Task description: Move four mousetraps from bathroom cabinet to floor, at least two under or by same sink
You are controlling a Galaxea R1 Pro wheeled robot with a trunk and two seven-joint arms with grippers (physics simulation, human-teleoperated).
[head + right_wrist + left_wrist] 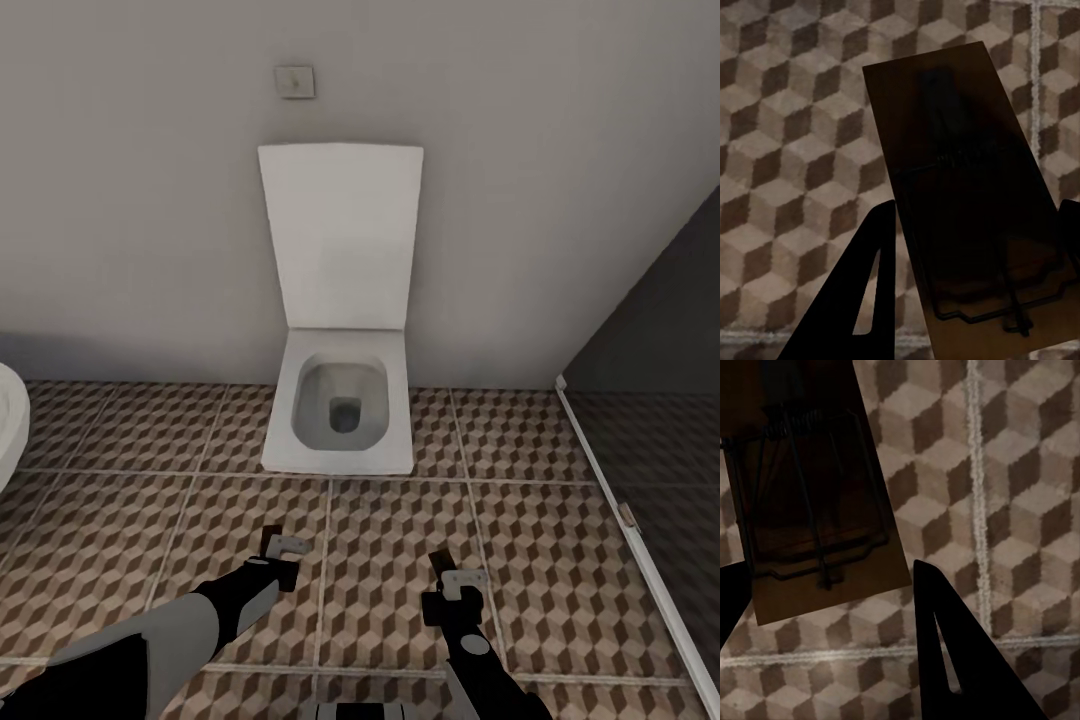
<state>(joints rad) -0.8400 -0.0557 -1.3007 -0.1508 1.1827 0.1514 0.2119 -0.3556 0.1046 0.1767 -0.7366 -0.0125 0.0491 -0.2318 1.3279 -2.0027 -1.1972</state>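
A: Left gripper point(283, 556)?
B: Pinching one mousetrap point(817, 495) between its fingers, above the bathroom floor point(560, 560), near left.
A: Right gripper point(452, 583)?
B: Clamped on a second mousetrap point(967, 202), near right, over the same tiles.
A: Surroundings?
B: White toilet point(340, 400), lid raised, far centre against the wall.

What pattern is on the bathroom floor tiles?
A brown, beige and white 3D-cube print on the bathroom floor, pale grout; clearest in the head view.

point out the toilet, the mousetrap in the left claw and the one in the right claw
toilet point(342, 405), head view, on the bowl
left mousetrap point(817, 495), left wrist view, on its wooden board
right mousetrap point(967, 187), right wrist view, on its wooden board
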